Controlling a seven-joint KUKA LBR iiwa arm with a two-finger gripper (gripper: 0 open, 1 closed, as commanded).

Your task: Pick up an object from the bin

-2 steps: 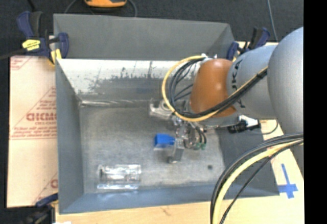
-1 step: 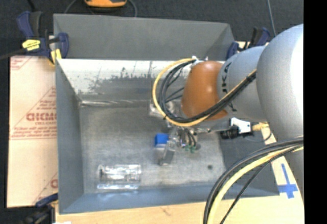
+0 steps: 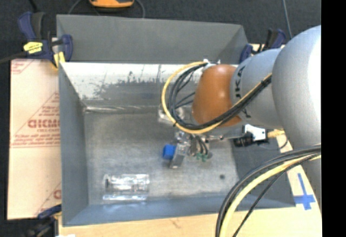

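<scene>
Though small, boxy blue block [image 3: 169,151]

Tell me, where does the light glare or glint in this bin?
Camera view: glare whitens the bin's back wall; the clear plastic packet at front left glints; the arm's pale shell shines at the right.

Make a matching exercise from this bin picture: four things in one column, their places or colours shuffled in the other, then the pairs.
1. small blue object
2. clear plastic piece
3. end effector
4. bin

A. alone at the floor's lower left in the view
B. grey metal
C. over the middle of the floor
D. just left of the arm's tip in the view

Pairs: 1-D, 2-A, 3-C, 4-B
</scene>
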